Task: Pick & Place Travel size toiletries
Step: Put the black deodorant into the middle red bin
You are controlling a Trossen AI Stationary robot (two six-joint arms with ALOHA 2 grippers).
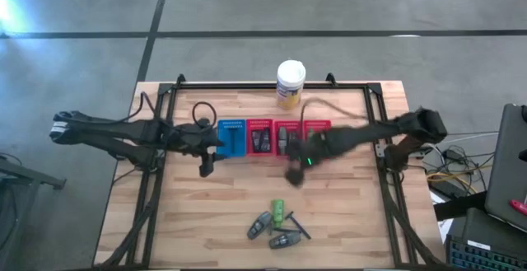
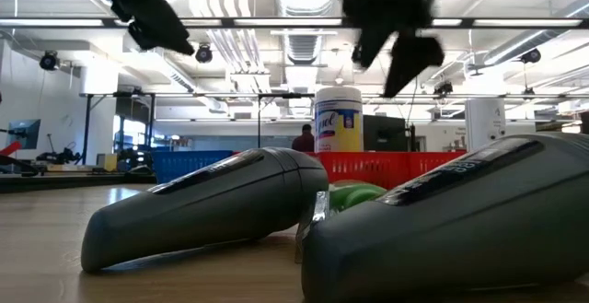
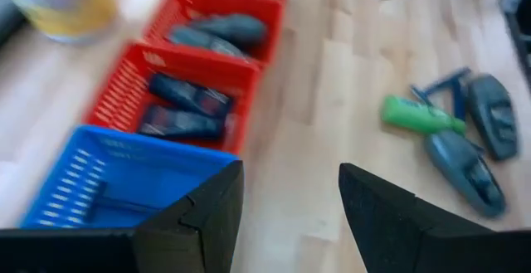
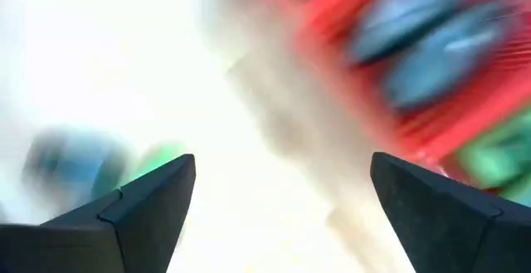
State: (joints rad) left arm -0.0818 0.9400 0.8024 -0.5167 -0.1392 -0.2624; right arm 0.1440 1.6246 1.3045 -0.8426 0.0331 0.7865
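The right gripper (image 1: 294, 175) hangs above the bare wood just in front of the red baskets (image 1: 284, 137), its fingers (image 4: 141, 207) spread wide with nothing between them; in its wrist view a basket of grey tubes (image 4: 431, 32) lies ahead of the fingertips to one side, and a green bottle (image 4: 162, 161) shows just beyond one finger. The left gripper (image 1: 207, 167) hovers at the front edge of the blue basket (image 1: 231, 137), fingers (image 3: 203, 215) also parted and empty; past them sit dark blue tubes (image 3: 187, 107) in the nearest red basket and grey tubes (image 3: 220, 31) in the next. Well ahead of both grippers, near the table's front edge, the loose toiletries lie clustered: a green bottle (image 1: 278, 213), two grey oval tubes (image 1: 260, 226), and a thin stick (image 1: 298, 226), touching or just beside one another. A yellow canister (image 1: 290, 83) stands behind the baskets.
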